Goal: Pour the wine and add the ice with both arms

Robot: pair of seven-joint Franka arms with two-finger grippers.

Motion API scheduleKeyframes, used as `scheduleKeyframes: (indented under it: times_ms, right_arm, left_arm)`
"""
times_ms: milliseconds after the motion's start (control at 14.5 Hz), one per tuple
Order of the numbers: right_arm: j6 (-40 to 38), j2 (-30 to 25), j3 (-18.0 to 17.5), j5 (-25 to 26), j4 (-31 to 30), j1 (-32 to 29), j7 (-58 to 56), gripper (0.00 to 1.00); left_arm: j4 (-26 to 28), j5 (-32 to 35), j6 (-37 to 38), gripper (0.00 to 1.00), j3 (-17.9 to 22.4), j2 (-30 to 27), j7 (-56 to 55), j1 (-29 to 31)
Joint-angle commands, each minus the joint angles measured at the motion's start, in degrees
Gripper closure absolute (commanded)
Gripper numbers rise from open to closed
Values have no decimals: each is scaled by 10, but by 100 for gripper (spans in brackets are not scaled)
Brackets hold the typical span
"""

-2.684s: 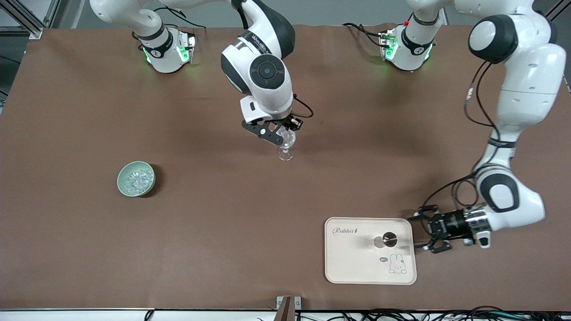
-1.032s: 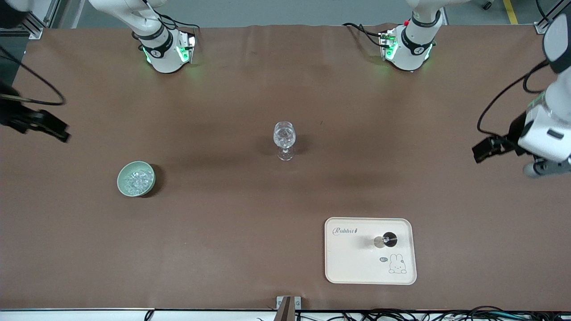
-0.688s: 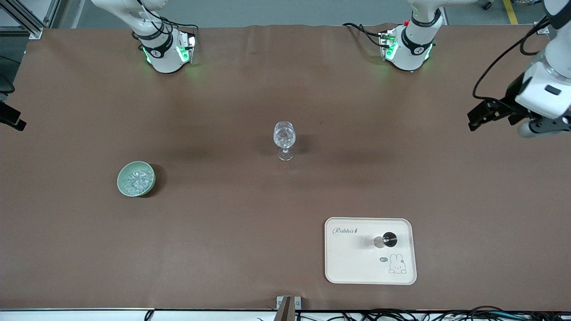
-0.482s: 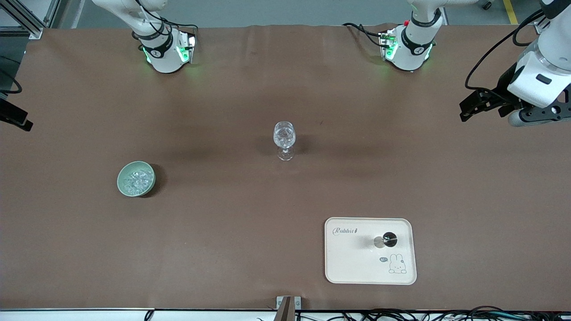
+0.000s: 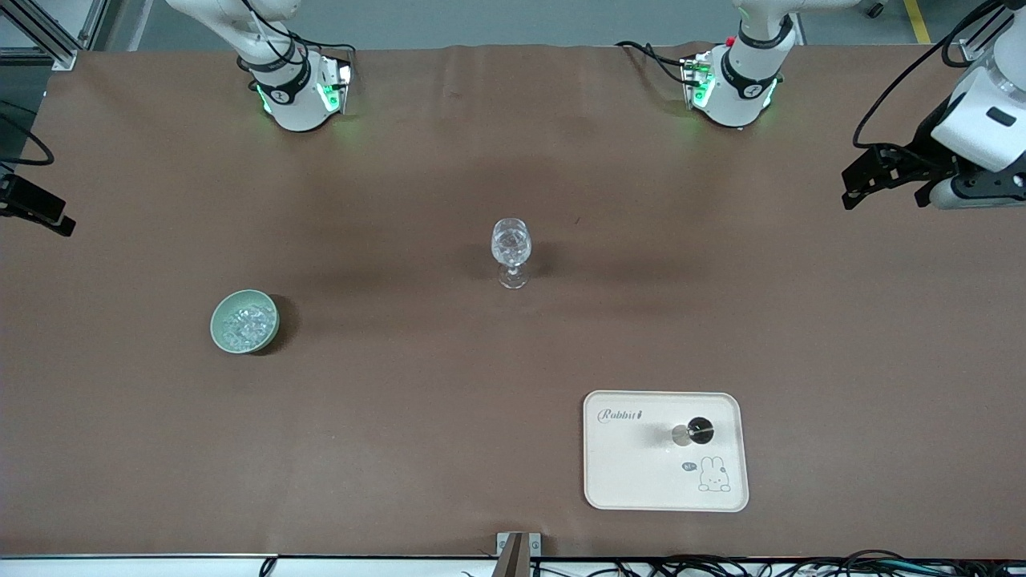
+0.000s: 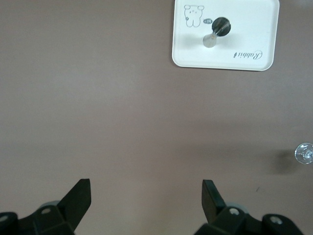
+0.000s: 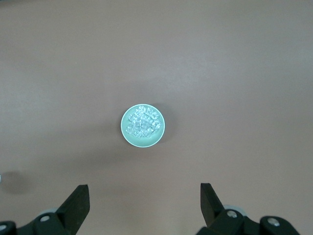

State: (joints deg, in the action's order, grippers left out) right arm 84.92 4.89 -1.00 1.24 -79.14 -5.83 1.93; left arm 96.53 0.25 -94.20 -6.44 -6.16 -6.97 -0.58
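The clear stemmed glass (image 5: 511,252) stands upright mid-table with something clear and glittering in its bowl. The pale green bowl (image 5: 244,320) holds several chunks of ice (image 5: 243,324) toward the right arm's end. My right gripper (image 5: 38,212) hangs open and empty at that table end; in its wrist view (image 7: 144,198) it is high over the bowl (image 7: 143,126) and the ice (image 7: 142,122). My left gripper (image 5: 864,178) is open and empty, high over the left arm's end. Its wrist view (image 6: 146,196) shows bare table, with the glass (image 6: 304,152) at the picture's edge.
A cream tray (image 5: 633,473) with a rabbit print lies near the front camera's table edge; a small dark-topped bottle-like thing (image 5: 696,431) stands on it. Both show in the left wrist view, the tray (image 6: 244,49) and that thing (image 6: 217,29). The arm bases (image 5: 725,80) stand along the table edge by the robots.
The right gripper has left the glass and the left gripper has left the tray's side; both have swung out to their table ends. The glass, bowl and tray have not moved.
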Motion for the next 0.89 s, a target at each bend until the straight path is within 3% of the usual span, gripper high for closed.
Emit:
scheduleKeyframes:
  times_ms: [0,138,826]
  right_arm:
    - [0,-15,18,-10,-15,14,7,0]
    - [1,-15,17,-18,-15,11,7,0]
    - [-1,-15,18,-19,-15,11,2,0]
  left_arm:
    - [-11,12,27,0,-1,-7,9,-8]
    - [-43,23,64,0,-2,14,9,-9]
    - [-49,21,65,0,-2,23,42,-6]
